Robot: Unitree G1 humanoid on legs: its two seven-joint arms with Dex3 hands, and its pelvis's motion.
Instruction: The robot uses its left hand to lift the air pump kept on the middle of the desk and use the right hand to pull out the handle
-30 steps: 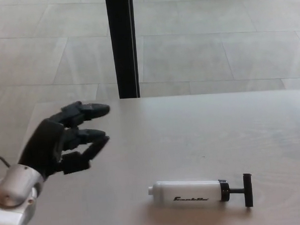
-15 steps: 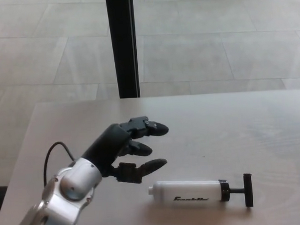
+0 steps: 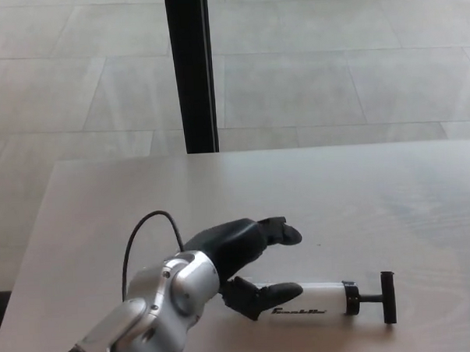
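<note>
Desk [image 3: 392, 192]: pale wood-grain top filling the lower half of the head view; its far edge runs across the middle of the picture.
Pump [image 3: 322, 297]: lies flat on its side on the desk, low and right of centre, at about 5 o'clock from the middle of the picture. White barrel with dark lettering, long axis running 9 to 3 o'clock.
Collar [image 3: 351, 298]: black ring at the barrel's 3 o'clock end.
Handle [image 3: 388, 297]: black T-bar on a short rod beyond the collar, pushed in close to it; crossbar runs 12 to 6 o'clock.
Left hand [image 3: 243, 261]: comes in from 7 o'clock on a silver forearm and reaches over the pump's 9 o'clock end.
Fingers [image 3: 280, 232]: spread apart, clamped on nothing. The upper ones sit above the barrel at its 11 o'clock side.
Thumb [image 3: 265, 294]: covers the barrel's 9 o'clock end. Whether it touches the barrel, I cannot tell.
Cable [image 3: 147, 223]: thin black loop arching above the wrist at 10 o'clock of the hand.
Post [image 3: 191, 69]: black upright behind the desk's far edge, at 12 o'clock, left of centre.
Floor [image 3: 331, 63]: large pale tiles beyond the desk.
</note>
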